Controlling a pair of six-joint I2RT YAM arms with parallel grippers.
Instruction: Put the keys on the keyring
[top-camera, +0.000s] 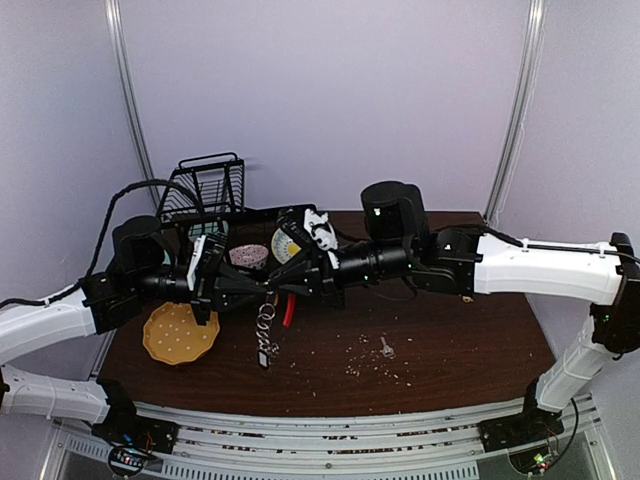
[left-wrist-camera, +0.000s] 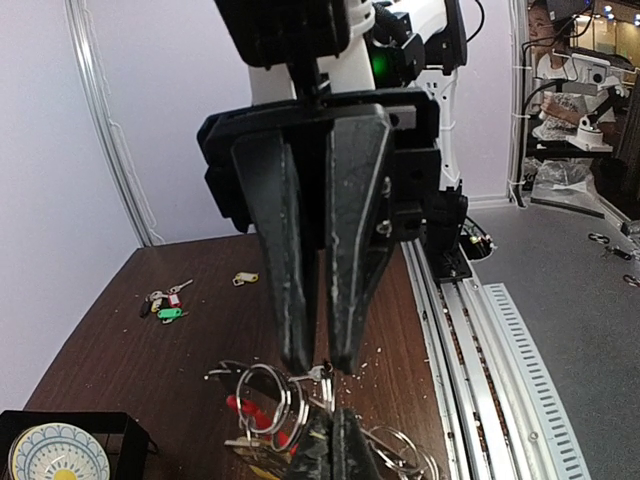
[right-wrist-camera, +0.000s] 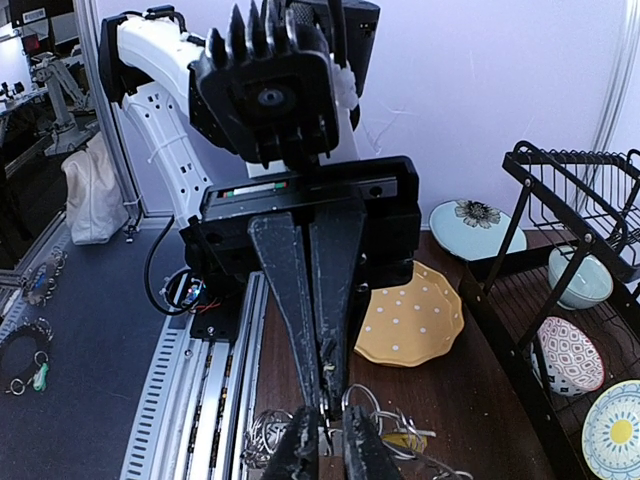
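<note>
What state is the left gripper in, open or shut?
Shut: the left gripper shows fingertips pressed together, no gap, amid the keyring.

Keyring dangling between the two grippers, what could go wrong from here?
The keyring hangs in mid-air where the left gripper and right gripper meet tip to tip; a slight slip could drop it. It looks tangled, so the wrong loop may get pulled. So close, the grippers might also collide.
</note>
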